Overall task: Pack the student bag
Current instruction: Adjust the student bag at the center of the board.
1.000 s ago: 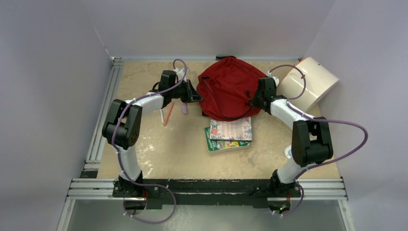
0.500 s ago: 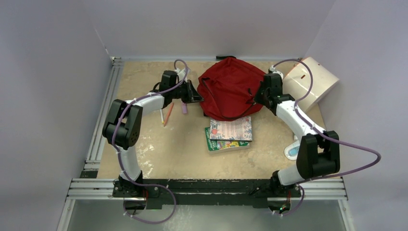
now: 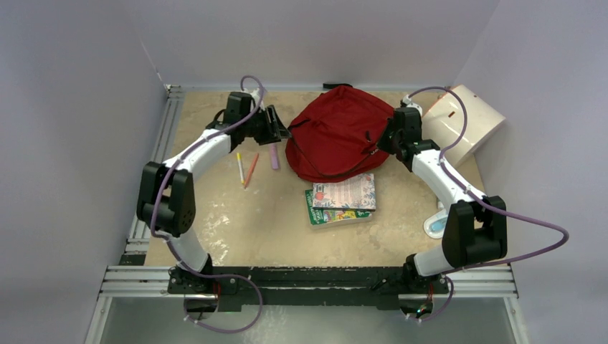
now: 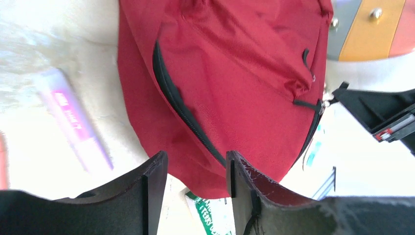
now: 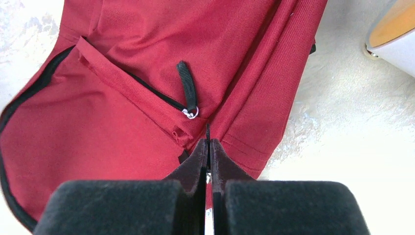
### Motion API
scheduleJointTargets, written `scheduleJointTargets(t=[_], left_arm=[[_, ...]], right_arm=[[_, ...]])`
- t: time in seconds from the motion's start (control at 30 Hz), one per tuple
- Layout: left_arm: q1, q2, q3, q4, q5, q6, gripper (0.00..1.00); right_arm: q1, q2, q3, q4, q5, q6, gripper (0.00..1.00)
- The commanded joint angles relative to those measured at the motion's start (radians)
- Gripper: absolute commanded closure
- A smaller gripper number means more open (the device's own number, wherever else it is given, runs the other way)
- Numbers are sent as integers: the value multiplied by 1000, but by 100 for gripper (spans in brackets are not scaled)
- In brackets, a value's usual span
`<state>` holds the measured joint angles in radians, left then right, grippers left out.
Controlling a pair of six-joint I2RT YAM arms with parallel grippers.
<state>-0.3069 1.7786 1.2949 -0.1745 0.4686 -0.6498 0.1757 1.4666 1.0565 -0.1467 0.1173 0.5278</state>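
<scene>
The student bag, a dark-red backpack with black zippers, lies at the back middle of the table. My left gripper hovers at its left edge. In the left wrist view that gripper is open, with the bag and its black zipper line beyond the fingers and nothing between them. My right gripper is at the bag's right side. In the right wrist view it is shut on a thin black zipper pull of the bag. Another pull lies loose on the fabric.
Two books lie stacked just in front of the bag. Two pencils and a purple tube lie left of it. A white rounded box leans at the back right. A small blue-white item sits by the right arm.
My left gripper opened, let go of the bag's left edge and drew back to the left. The bag shifted slightly left. The right arm rose earlier, then held still.
</scene>
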Motion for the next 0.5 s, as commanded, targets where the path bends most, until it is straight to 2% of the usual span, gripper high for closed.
scheduleJointTargets(t=[0.0, 0.2, 0.33, 0.4, 0.43, 0.47], left_arm=[[23, -135, 72, -96, -109, 9, 53], [27, -164, 130, -104, -31, -161, 53], [111, -151, 87, 54, 185, -289, 53], [161, -136, 75, 124, 290, -314, 45], [174, -128, 96, 108, 300, -293, 37], [178, -124, 124, 70, 287, -249, 33]], right_arm=[[-2, -22, 41, 79, 22, 31, 100], [-2, -35, -9, 134, 9, 47, 100], [-5, -50, -29, 178, -27, 59, 100], [-6, -53, -34, 188, -42, 62, 100], [-5, -54, -36, 192, -47, 63, 100], [-5, -54, -36, 194, -49, 62, 100]])
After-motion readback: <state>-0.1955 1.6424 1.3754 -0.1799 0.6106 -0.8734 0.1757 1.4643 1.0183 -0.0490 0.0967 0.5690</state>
